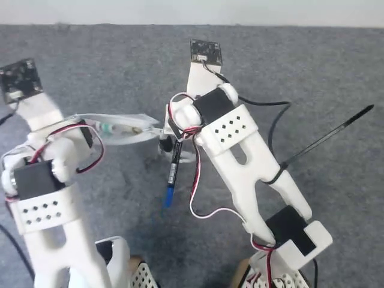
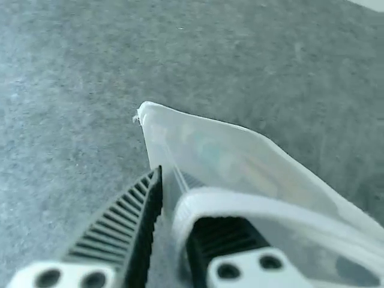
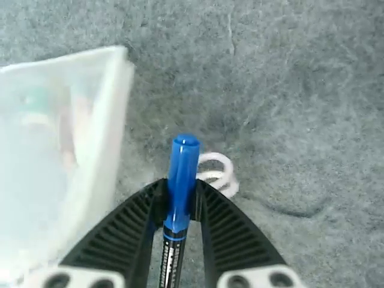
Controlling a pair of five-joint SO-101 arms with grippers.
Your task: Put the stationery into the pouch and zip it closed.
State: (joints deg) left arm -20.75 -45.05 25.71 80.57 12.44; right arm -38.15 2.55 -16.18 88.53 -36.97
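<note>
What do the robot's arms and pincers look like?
Both arms are chunky white plastic. The left arm and right arm have black motor blocks, panels dotted with little holes, and thin red, white and black cables looping around the joints. The left pincer and right pincer have black ribbed fingers on white bases.
</note>
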